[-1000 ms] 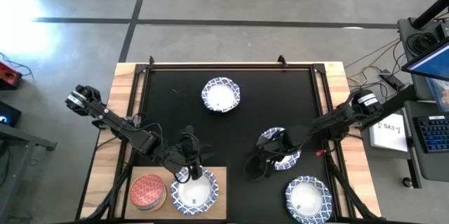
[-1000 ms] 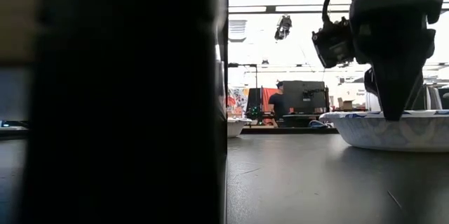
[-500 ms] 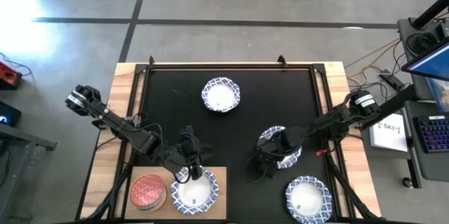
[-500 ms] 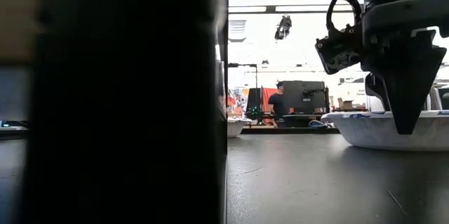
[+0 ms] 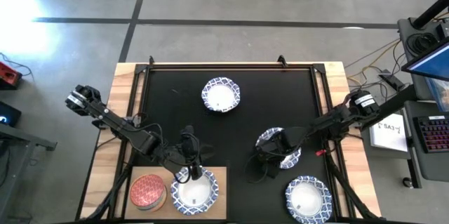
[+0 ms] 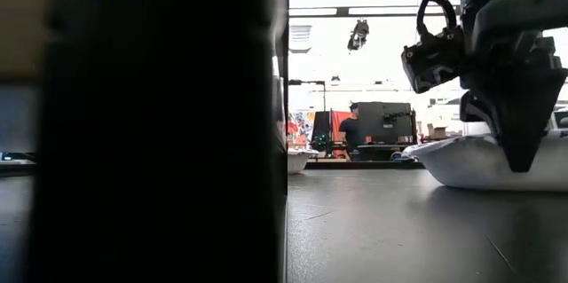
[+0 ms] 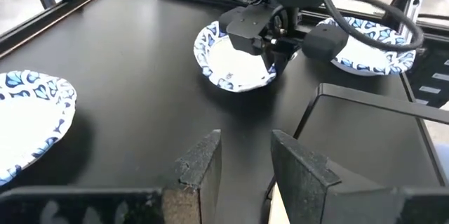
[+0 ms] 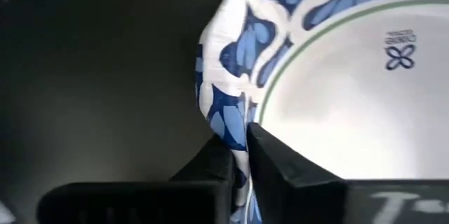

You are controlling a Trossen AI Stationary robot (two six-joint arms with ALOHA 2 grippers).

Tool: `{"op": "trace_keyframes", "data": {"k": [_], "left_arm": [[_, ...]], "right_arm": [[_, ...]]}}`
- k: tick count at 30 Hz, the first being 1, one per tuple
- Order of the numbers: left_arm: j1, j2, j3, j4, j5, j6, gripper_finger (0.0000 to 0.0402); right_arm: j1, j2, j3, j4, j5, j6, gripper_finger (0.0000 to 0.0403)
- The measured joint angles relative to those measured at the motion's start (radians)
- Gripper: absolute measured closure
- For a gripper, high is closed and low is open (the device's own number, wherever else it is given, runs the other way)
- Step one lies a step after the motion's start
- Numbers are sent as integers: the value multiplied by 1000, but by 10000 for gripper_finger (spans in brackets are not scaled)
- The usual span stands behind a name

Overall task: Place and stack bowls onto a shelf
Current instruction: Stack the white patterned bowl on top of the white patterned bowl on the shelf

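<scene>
Clearly the right gripper (image 8: pixel 242 155) has its jaws pinched shut on the blue-patterned rim of a white bowl (image 5: pixel 278 147) that sits right of centre on the black mat (image 5: pixel 175 90), and the rim buckles where it is nipped. That crease suggests a thin, light, paper-like bowl, not stiff crockery: it should lift with little effort but will bend, tilt and perhaps slip if carried by one point of its edge. In the low view the bowl already looks tipped, one side of it off the mat under the gripper. A rim pinch is the only hold open to it, since the bowl is too wide to span; a deeper bite, with one jaw well inside the wall, would probably steady it. The left gripper (image 7: pixel 245 164) hovers over the shelf (image 5: pixel 221 175) at the near edge of the table (image 5: pixel 125 76), its jaws partly apart and empty, just above a like bowl (image 5: pixel 195 193) already set on the board beside a red-pink bowl (image 5: pixel 147 192). Two more patterned bowls wait on the mat, one far (image 5: pixel 221 95) and one near the right corner (image 5: pixel 307 197). Nesting should be easy, as light bowls seat into each other, though one dropped from a height may bounce askew.
</scene>
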Motion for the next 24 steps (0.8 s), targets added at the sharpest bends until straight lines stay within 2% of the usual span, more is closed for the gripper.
{"op": "trace_keyframes", "data": {"k": [6,11,19,24], "left_arm": [[1,0,4,2,0,87,295],[4,0,33,1,0,162,295],[4,0,91,0,14,334,295],[4,0,106,0,114,357,295]], "right_arm": [[-2,-41,58,-87,-25,-47,394],[-2,-89,174,-191,-17,-128,394],[-2,-134,348,-220,-40,-321,394],[-2,-135,446,-255,-41,-450,394]]}}
